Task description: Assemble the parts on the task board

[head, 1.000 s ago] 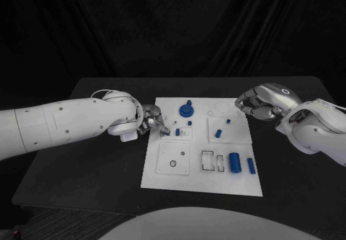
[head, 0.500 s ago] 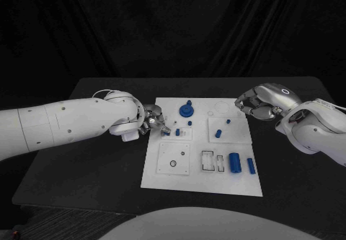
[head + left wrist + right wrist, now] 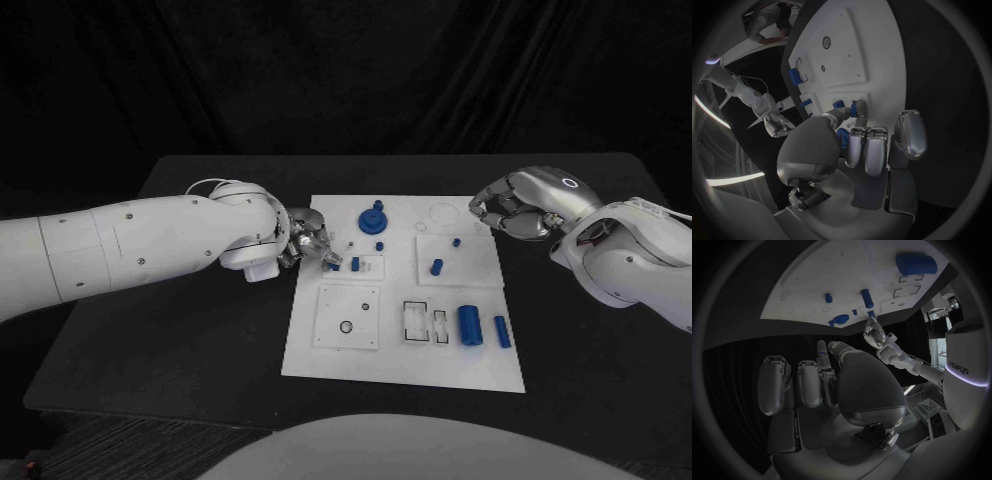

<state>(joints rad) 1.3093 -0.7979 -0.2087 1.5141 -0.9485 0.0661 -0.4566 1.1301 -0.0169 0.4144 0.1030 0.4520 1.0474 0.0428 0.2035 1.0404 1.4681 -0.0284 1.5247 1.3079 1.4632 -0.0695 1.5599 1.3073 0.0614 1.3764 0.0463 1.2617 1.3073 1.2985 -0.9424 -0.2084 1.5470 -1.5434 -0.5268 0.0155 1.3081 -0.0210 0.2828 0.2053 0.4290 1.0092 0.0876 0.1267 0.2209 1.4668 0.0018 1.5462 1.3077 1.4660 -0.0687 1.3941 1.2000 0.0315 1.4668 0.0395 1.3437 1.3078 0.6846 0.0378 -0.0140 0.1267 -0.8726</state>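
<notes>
Board (image 3: 433, 355): white plate mid-table, long axis 12 to 6.
My left hand (image 3: 306, 243): at the board's 9 o'clock edge, fingers curled, pinching a small blue part (image 3: 842, 138).
My right hand (image 3: 508, 212): off the board's 2 o'clock corner, fingers curled in, holding nothing.
Cylinder (image 3: 470, 324): lies 12 to 6, near 5 o'clock.

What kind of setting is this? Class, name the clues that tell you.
Probably a robotics lab test bench. A black table against dark drapes holds a white task board with small blue parts, and two robot hands, left and right, hover at its edges.
</notes>
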